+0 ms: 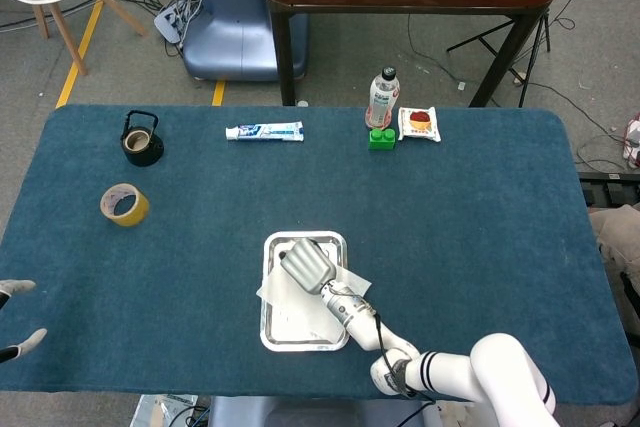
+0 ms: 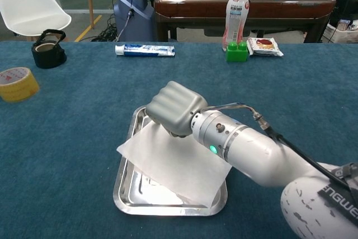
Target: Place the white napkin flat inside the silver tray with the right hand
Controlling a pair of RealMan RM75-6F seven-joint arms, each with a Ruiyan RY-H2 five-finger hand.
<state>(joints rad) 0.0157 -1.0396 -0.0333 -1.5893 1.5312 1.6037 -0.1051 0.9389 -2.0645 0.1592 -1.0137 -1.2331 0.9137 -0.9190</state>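
The silver tray [image 2: 124,193] lies at the near middle of the blue table, and its rim [image 1: 267,249] also shows in the head view. The white napkin [image 2: 174,167] lies skewed across it, with its left corner over the tray's left rim and its right corner over the right rim. My right hand [image 2: 174,107] is curled over the napkin's far edge and seems to hold it up there; the grip itself is hidden. In the head view the right hand [image 1: 307,263] covers the tray's far part above the napkin [image 1: 300,309]. My left hand [image 1: 16,317] shows at the left edge, fingers apart and holding nothing.
A yellow tape roll [image 2: 17,83] and a black kettle [image 2: 47,48] sit at the left. A toothpaste tube [image 2: 145,50], a bottle [image 2: 236,12], a green brick [image 2: 237,51] and a snack pack [image 2: 264,46] line the far edge.
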